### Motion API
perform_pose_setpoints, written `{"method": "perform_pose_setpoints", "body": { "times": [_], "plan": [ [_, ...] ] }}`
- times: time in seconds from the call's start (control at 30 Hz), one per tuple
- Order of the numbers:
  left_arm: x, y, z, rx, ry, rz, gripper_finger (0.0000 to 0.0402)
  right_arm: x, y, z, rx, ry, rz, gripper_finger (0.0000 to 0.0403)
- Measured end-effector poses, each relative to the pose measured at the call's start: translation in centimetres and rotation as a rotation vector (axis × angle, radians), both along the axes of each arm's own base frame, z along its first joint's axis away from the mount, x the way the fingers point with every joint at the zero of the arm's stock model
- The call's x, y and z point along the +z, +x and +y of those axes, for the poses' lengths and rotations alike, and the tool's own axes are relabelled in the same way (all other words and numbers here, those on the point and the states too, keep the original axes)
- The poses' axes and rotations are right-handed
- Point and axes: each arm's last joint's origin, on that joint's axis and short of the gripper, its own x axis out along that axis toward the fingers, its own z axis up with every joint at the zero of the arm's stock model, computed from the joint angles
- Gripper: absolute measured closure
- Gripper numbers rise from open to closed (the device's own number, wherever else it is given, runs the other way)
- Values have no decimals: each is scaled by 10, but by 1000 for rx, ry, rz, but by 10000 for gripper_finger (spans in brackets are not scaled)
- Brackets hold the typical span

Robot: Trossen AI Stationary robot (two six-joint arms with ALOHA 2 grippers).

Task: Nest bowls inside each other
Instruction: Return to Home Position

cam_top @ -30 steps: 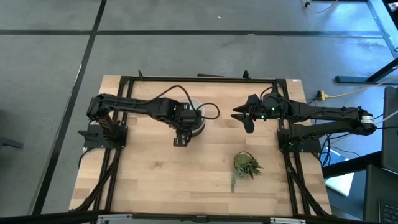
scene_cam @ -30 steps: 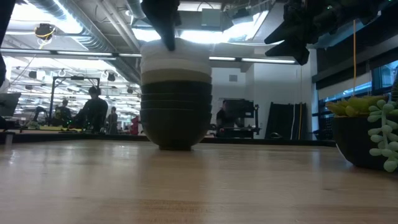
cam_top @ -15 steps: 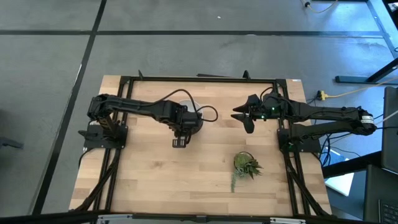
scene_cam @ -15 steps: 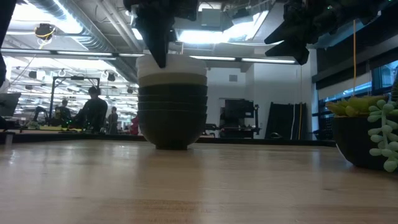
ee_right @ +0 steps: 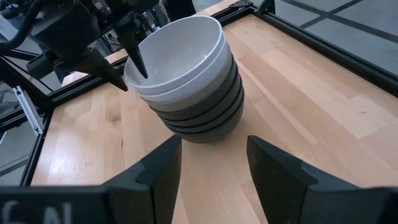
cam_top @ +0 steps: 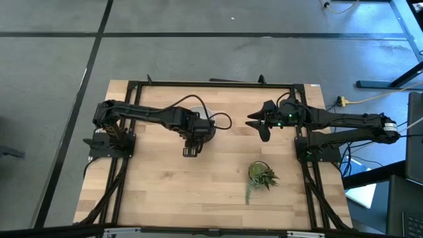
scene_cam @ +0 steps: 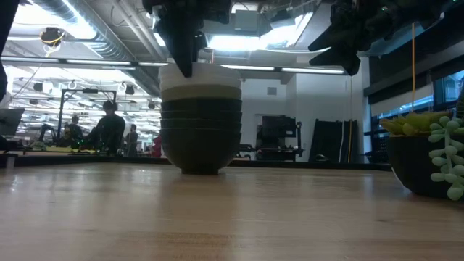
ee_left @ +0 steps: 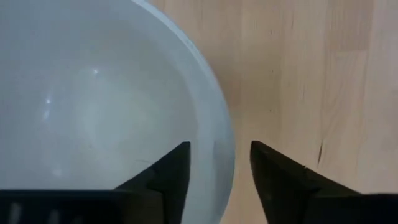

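Shifted slightly aside within the last second, the left end effector (ee_left: 217, 167) hangs released, its fingers astride the rim of the top glossy white round bowl (ee_left: 93, 112) of the nested bowl stack (ee_right: 186, 74) on the pale wooden surface (ee_right: 298, 93). Nesting looks finished, so it should next lift clear and retreat. The right end effector (ee_right: 211, 149) waits released nearby.
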Motion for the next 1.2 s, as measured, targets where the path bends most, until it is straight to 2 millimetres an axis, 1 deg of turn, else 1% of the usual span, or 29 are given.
{"method": "perform_pose_setpoints", "body": {
  "times": [0.13,0.27,0.43,0.53,0.6,0.7,0.77,0.87,0.97,1.03,1.1,1.2],
  "plan": [
    [2,0,-1,-12,2,-5,212,0,0,0,0,0,0,219],
    [15,6,-1,-26,45,-75,203,0,0,0,0,0,0,219],
    [48,9,-1,-72,59,-212,204,0,0,0,0,0,-1,219],
    [69,4,0,-94,71,-312,204,0,0,0,0,-2,-1,219],
    [84,-3,6,-80,75,-393,204,0,0,0,3,-11,0,219],
    [107,-22,18,-23,76,-477,204,2,-1,0,13,-53,-2,219],
    [122,-38,25,17,77,-542,204,4,-3,0,21,-78,-15,219],
    [140,-64,29,41,80,-636,204,12,-12,2,28,-110,-53,219],
    [150,-88,28,45,82,-727,204,22,-24,3,8,-156,-106,219],
    [153,-105,27,46,83,-777,204,27,-32,3,-19,-183,-128,219],
    [150,-121,26,48,85,-806,204,30,-40,4,-33,-203,-138,219],
    [138,-141,26,70,113,-810,204,33,-51,5,-63,-219,-139,219]
  ]
}}
